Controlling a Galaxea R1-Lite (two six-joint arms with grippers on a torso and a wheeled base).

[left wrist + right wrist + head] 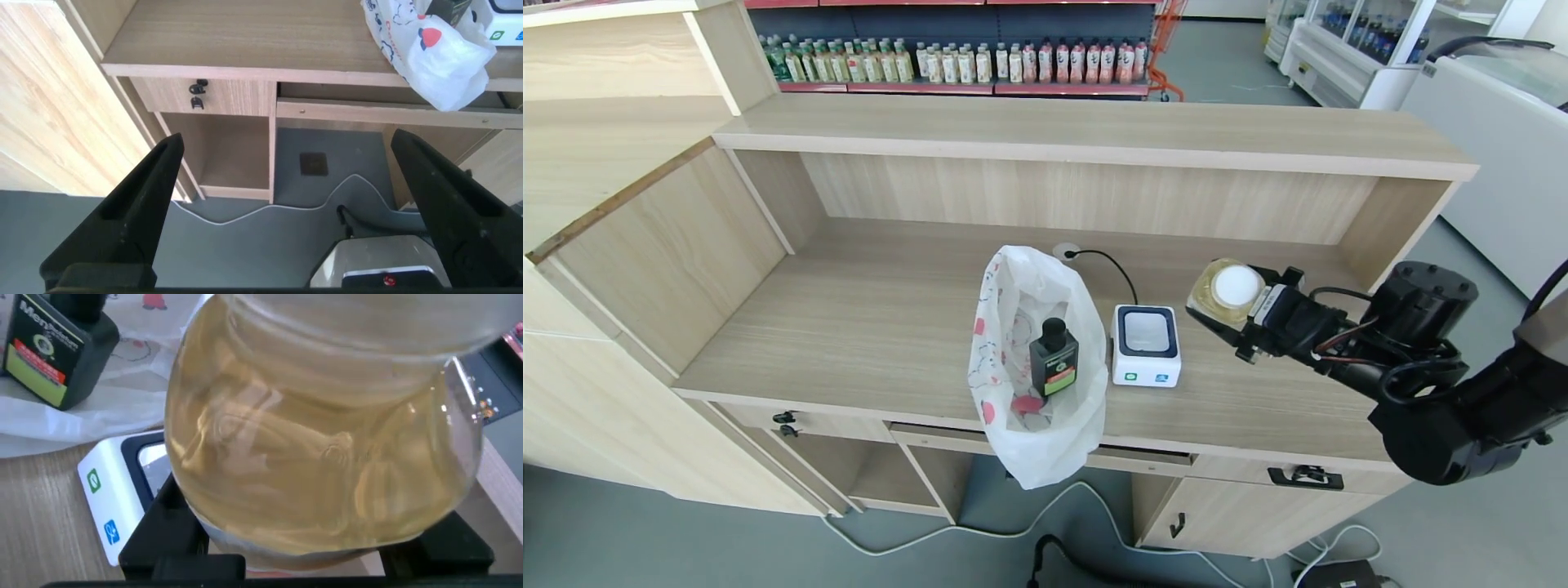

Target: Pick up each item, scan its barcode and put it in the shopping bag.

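Wooden shop counter (866, 327): R gripper (1243, 315) pinching jar (1230, 287) of yellowish liquid, just right of scanner (1146, 345). Bag (1023, 273) left of scanner w/ black bottle (1054, 359) inside. L gripper (290, 212) spread wide, high in front of counter.

On my monitor, the jar (1227, 292) is clear glass, pale amber within, capped in white. The counter (866, 318) I am working at shows light, streaked wood grain. The shopping bag (992, 327) is white, scattered with red and pink shapes. The bottle (1054, 359) is black, labelled green and red. The scanner (1146, 347) is white, framed navy on top, with green and blue squares.
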